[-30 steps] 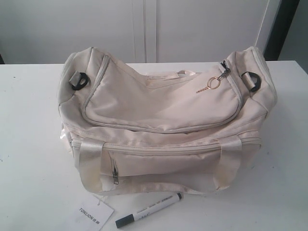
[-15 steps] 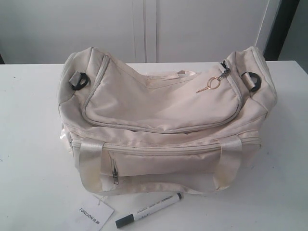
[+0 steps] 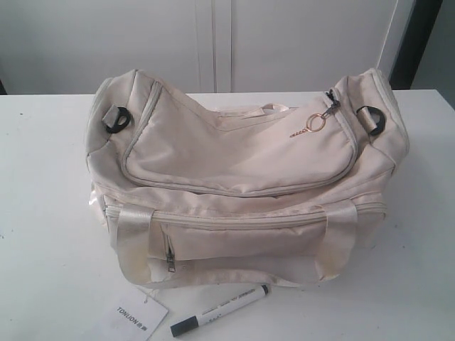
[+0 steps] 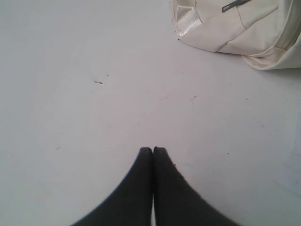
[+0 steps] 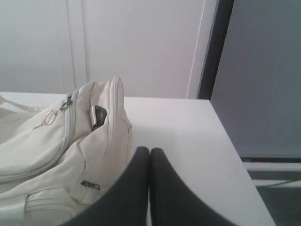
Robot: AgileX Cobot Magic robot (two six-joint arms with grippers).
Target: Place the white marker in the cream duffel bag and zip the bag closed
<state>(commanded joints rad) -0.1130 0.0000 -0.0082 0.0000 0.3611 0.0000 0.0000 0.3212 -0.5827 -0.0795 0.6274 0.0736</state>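
Observation:
The cream duffel bag (image 3: 242, 185) fills the middle of the white table, its curved top zipper drawn round to the gold ring pull (image 3: 316, 124) at the right end. The white marker (image 3: 220, 310) with its dark cap lies on the table just in front of the bag. Neither gripper shows in the exterior view. My left gripper (image 4: 152, 149) is shut and empty over bare table, with a corner of the bag (image 4: 235, 28) some way ahead. My right gripper (image 5: 149, 150) is shut and empty beside the bag's right end (image 5: 80, 136).
A white paper tag (image 3: 135, 316) with print lies left of the marker at the front edge. The table (image 3: 43, 213) runs bare on both sides of the bag. A white wall and dark door frame (image 5: 216, 47) stand behind the table's far edge.

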